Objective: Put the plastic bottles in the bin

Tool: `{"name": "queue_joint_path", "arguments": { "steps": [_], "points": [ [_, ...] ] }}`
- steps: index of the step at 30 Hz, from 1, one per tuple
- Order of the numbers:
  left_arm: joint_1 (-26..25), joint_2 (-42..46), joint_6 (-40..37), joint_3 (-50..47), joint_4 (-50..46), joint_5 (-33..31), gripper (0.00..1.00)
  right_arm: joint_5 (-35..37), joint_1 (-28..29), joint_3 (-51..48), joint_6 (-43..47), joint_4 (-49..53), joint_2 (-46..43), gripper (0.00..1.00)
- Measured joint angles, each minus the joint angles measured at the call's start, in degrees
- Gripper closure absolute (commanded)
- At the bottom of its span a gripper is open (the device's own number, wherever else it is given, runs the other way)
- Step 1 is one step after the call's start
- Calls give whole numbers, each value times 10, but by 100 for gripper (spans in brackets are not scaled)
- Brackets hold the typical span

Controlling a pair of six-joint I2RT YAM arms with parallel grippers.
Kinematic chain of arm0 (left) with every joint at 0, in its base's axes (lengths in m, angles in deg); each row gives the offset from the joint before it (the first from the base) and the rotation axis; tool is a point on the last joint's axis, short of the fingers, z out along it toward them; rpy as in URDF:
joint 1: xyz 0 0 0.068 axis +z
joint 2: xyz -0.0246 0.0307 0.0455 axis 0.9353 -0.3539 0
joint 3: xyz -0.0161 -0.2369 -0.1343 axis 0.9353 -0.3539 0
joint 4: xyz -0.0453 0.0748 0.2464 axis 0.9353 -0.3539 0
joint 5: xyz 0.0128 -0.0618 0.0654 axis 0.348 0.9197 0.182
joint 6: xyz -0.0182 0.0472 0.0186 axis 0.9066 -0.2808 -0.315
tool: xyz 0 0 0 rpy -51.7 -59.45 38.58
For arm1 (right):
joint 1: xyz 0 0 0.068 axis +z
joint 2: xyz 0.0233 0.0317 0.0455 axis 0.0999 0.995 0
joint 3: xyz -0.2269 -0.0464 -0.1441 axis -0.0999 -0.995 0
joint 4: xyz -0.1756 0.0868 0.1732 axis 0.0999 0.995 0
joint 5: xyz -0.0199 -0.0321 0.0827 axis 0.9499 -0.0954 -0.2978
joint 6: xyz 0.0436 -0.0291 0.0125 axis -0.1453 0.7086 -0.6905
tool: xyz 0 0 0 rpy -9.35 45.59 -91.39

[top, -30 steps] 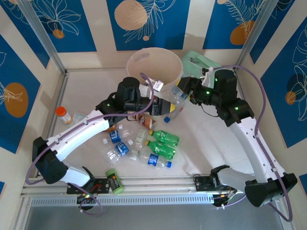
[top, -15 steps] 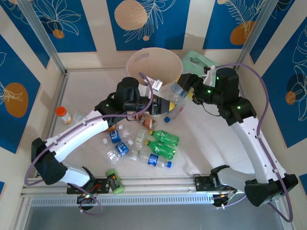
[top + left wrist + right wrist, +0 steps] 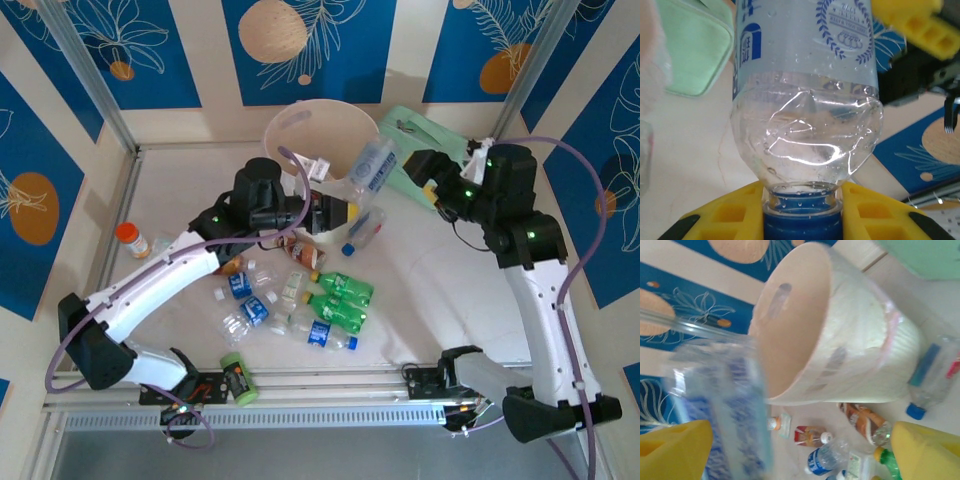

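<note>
The pale pink-cream bin (image 3: 300,125) stands at the back of the table and looms large in the right wrist view (image 3: 840,340). A clear blue-labelled bottle (image 3: 373,165) hangs tilted in the air at the bin's right rim, blurred in the right wrist view (image 3: 725,415). My right gripper (image 3: 425,183) (image 3: 800,447) is open, drawn back to the right of that bottle. My left gripper (image 3: 342,218) (image 3: 802,212) is shut on the blue-capped neck of that same bottle (image 3: 368,225) (image 3: 805,100) just in front of the bin. More bottles lie on the table: green ones (image 3: 345,288), clear ones (image 3: 240,285) and a brownish one (image 3: 300,250).
A mint-green zipped bag (image 3: 425,135) lies right of the bin, close under my right arm. An orange-capped jar (image 3: 132,240) stands at the left and a light-green can (image 3: 236,378) by the front rail. Walls close in at the back, left and right.
My right gripper opened and pulled back to the right, letting go of its clear bottle, which my left gripper now holds at the bin's rim. The left arm shifted slightly left, still holding that bottle.
</note>
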Motion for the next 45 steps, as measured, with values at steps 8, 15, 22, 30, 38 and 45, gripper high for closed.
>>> {"name": "queue_joint_path", "arguments": {
  "steps": [8,15,22,30,38,45],
  "points": [
    [39,-9,13,107,-30,-34,73,2,-10,-46,8,36,-13,8],
    [75,-58,84,160,-48,-72,74,2,-12,-58,9,45,-13,9],
    [110,-118,170,179,-63,-96,74,2,-14,-75,9,44,-13,9],
    [123,-181,185,264,-118,-97,75,0,-26,-108,13,44,-12,9],
    [128,-224,195,276,-147,-91,75,-2,-35,-133,13,45,-9,9],
    [128,-229,202,276,-152,-80,55,-2,-38,-140,12,44,-7,9]
  ]
}}
